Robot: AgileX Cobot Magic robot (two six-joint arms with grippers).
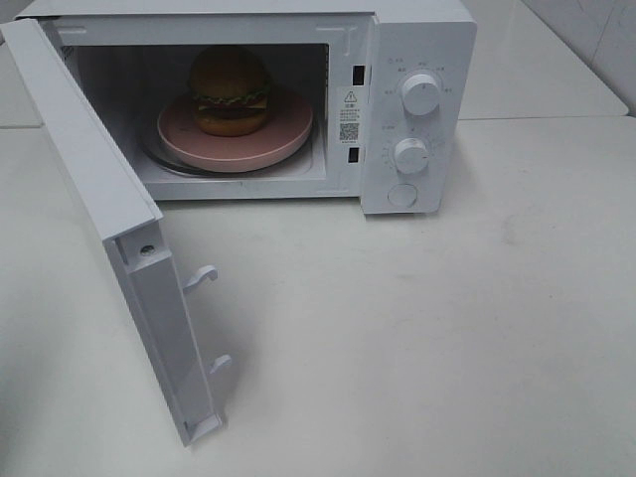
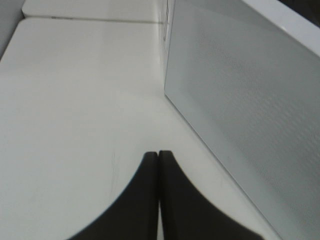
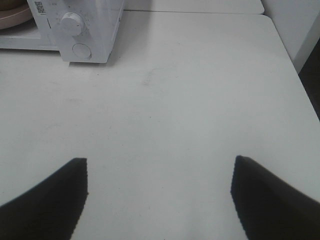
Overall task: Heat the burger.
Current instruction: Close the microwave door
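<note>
Burger (image 1: 231, 89) inside the open microwave (image 1: 417, 40); my left tool (image 2: 158, 155) clenched on nothing, my right tool (image 3: 160, 164) released.

In the high view the microwave stands at 12 o'clock on the white surface (image 1: 447, 328), and its door (image 1: 89, 189) hangs open toward 8 o'clock. The burger sits upright on the round pink plate (image 1: 288, 134) in the cavity, almost on the plate's middle. The two knobs (image 1: 421, 95) are at 3 o'clock of the cavity, one above the other. My left tool's fingers press flat together over bare surface, just beside a flat grey panel of the microwave. My right tool's fingers stand wide apart with only bare surface between them, well apart from the microwave's knob side.
</note>
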